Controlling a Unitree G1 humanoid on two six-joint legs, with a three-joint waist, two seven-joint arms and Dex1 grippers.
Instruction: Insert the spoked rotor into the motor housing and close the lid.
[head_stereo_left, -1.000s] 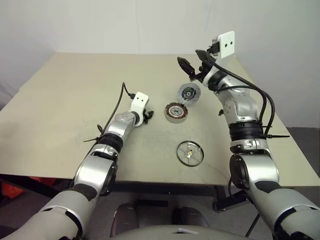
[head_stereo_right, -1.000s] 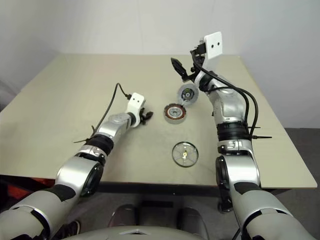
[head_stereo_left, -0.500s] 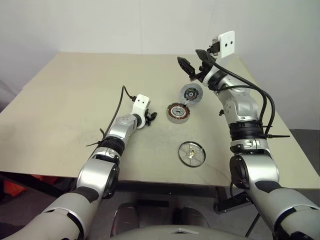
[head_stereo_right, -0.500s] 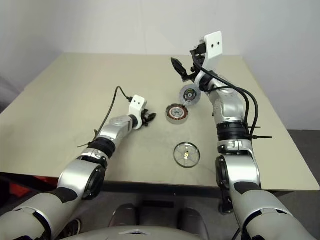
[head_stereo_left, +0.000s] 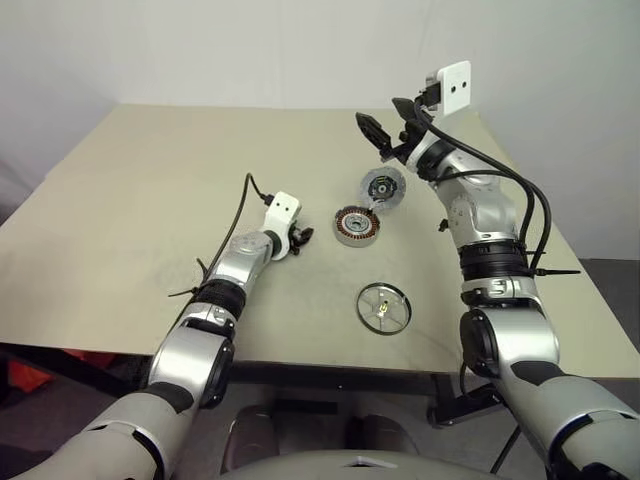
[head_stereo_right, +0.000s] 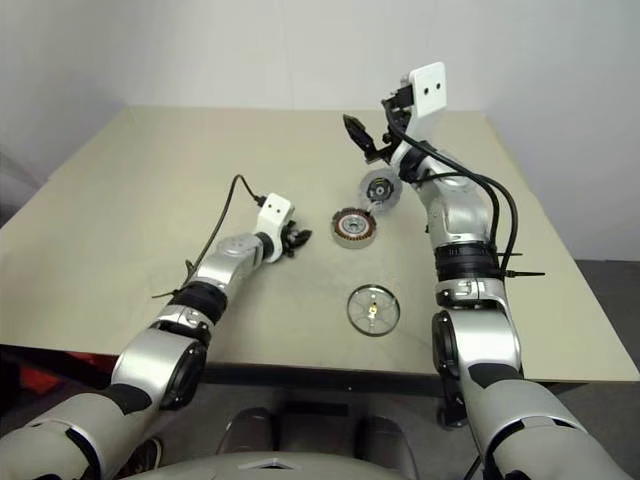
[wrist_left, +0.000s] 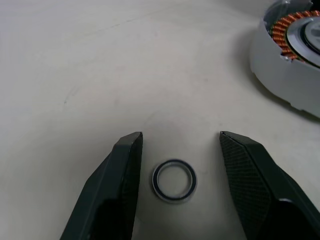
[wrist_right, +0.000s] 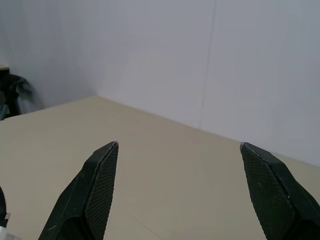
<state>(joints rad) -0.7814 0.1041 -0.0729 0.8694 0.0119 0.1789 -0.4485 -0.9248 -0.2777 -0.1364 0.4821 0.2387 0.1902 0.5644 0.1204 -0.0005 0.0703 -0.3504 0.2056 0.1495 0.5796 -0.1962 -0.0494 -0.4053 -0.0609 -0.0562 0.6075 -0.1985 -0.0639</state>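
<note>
**Left jaws open around loose ring; rotor, housing and lid separate on table**

Left gripper (wrist_left: 181, 137): low over the beige table (head_stereo_left: 140, 190), jaws parted, nothing gripped. A small metal ring (wrist_left: 174, 180) lies flat on the table between the two fingers, nearer the one on the left of the wrist view, with a visible gap to each. Not touched by either finger as far as the wrist view shows.

Motor housing (head_stereo_left: 355, 226): short grey drum, upright on the table, open top showing the copper-coloured windings. It sits ahead of the left jaws and off to one side, near but clearly apart from the fingertips; in the left wrist view its wall and windings enter at the far corner beyond the right-hand finger (wrist_left: 252, 175).

Lid (head_stereo_left: 382, 187): pale disc with a dark metallic centre, just beyond the housing, its near edge at or touching the housing rim; appears tilted, cannot tell whether it leans on it. It lies below the right jaws, well apart from them.

Right gripper (head_stereo_left: 391, 122): raised above the table, jaws spread wide, empty. Right wrist view looks between the two fingers at bare tabletop and a pale wall.

Spoked rotor (head_stereo_left: 383, 308): flat on the table near its front edge, well apart from both sets of jaws, on the near side of the housing.
</note>
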